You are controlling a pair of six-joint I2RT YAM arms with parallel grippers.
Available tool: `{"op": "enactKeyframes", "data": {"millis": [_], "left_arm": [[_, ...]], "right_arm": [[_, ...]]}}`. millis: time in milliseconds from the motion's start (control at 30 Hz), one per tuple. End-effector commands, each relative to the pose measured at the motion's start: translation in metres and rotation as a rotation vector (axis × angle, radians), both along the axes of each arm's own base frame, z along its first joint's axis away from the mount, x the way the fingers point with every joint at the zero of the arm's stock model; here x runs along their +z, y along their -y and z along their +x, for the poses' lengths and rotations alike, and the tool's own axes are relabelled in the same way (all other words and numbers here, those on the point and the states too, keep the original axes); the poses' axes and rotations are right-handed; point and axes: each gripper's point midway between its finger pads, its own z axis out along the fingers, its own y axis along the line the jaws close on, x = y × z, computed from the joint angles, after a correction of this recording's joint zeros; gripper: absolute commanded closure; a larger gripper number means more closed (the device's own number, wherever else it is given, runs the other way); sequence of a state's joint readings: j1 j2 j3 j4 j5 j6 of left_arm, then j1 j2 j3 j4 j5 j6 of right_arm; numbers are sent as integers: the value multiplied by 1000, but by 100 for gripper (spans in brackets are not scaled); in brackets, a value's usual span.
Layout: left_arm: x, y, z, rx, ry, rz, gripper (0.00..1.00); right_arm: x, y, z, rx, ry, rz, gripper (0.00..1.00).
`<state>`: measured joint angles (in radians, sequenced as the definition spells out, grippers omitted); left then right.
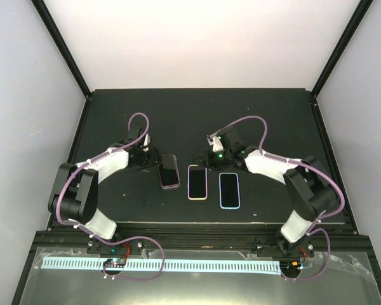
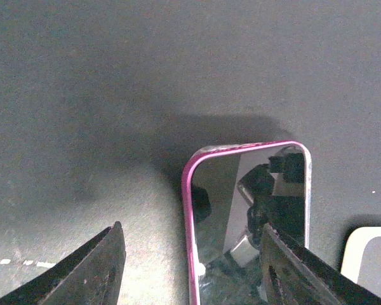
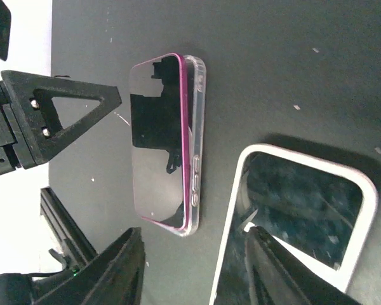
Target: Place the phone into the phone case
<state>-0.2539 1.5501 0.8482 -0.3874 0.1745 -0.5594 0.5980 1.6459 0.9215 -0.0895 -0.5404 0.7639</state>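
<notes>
Well, from above, three phones lie in a row on the tabletop [image 1: 114,114]. The leftmost, the magenta phone [image 1: 169,170], sits askew just beside my left claw [image 1: 155,160]. My right claw [image 1: 209,157] hovers near the top end of the pale-rimmed phone [image 1: 197,182], with a blue-rimmed phone [image 1: 228,190] beyond it.

Through my left wrist camera, the left claw is spread and empty, straddling the magenta phone's long edge. One finger stands clear of its side and the other is over its glass; whether that one touches, I cannot tell. A sliver of the clear case [image 2: 308,190] shows along one long edge.

Through my right wrist camera, the right claw is also spread and grips nothing, poised over the pale-rimmed phone's corner. The magenta phone rests in the clear case [image 3: 198,127], whose wall with its button bumps shows along one side only. I judge the phone is laid in the case but perhaps not seated all round, so pressing the edges home is what is left.
</notes>
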Motion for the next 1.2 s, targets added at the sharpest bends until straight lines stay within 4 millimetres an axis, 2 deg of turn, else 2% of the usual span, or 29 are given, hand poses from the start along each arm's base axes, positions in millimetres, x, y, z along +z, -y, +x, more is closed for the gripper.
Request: {"op": "enactKeyframes", "data": {"millis": [0, 100, 300, 400, 567, 667, 767, 967, 1100, 1167], "left_arm": [[9, 11, 20, -51, 70, -47, 42], [2, 11, 22, -56, 57, -43, 45], [-11, 13, 24, -69, 27, -42, 48], [-14, 17, 25, -85, 15, -61, 57], [-10, 24, 26, -110, 14, -95, 68], [-7, 25, 27, -127, 14, -87, 74], [-6, 29, 26, -144, 2, -104, 81], [3, 39, 22, -166, 5, -151, 81], [-3, 41, 14, -159, -36, -162, 81], [-10, 35, 9, -141, -57, -129, 80]], "right_arm": [[9, -22, 21, 15, 86, -21, 57], [-4, -33, 30, 22, 70, -47, 63], [-22, -56, 42, 57, 52, -80, 64], [-32, -69, 45, 81, 39, -94, 62], [-56, -83, 47, 117, 7, -135, 62], [-68, -86, 48, 124, -5, -158, 66], [-79, -89, 46, 133, -25, -172, 73], [-92, -94, 34, 163, -26, -222, 86], [-97, -91, 33, 152, -30, -254, 90], [-100, -86, 32, 141, -35, -278, 90]]}}
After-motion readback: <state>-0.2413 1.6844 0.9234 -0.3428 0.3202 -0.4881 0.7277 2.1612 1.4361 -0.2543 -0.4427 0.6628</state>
